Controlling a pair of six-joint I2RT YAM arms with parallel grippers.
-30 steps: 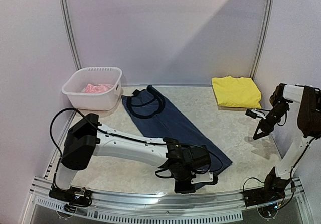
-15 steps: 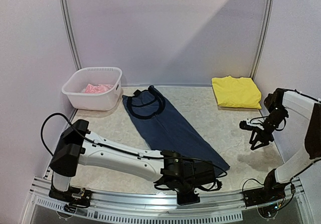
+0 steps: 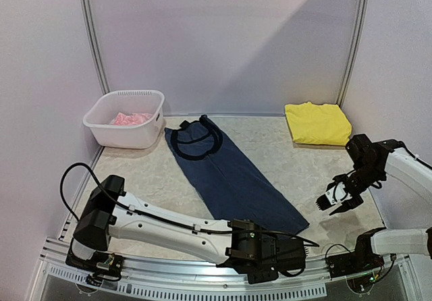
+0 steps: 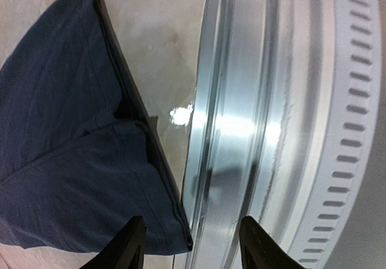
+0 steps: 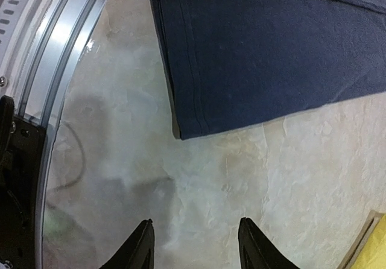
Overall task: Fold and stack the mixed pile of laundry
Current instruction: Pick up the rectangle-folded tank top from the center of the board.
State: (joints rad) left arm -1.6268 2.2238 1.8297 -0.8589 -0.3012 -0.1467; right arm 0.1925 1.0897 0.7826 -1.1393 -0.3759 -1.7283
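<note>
The dark blue top (image 3: 229, 173) lies flat and spread out on the table (image 3: 297, 169). It makes a long slanted shape, from the far left down to the near right. The cloth looks soft and smooth. It has a sewn hem (image 5: 184, 58) with two neat lines of stitches. At the far end its straps (image 3: 197, 138) curl in a loop with a darker edge.

The yellow garment (image 3: 317, 123) is folded into a neat square at the far right of the table. It is plain and looks soft. The pink garment (image 3: 131, 119) is all bunched up and crinkly. It sits inside the white plastic basket (image 3: 121, 136) at the far left. The basket has rounded corners and little slots near its rim.

The table top is pale and blotchy like stone, and a bit shiny. A silver metal rail (image 4: 241, 130) with long grooves runs along its near edge.

The left gripper (image 4: 192, 236) is low by the rail, over the near corner of the blue top. Its two black fingers (image 4: 129, 245) are apart and the cloth is not pinched.

The right gripper (image 5: 196, 236) hangs over bare table near the right side of the blue top. Its fingers are apart too, with nothing between them
</note>
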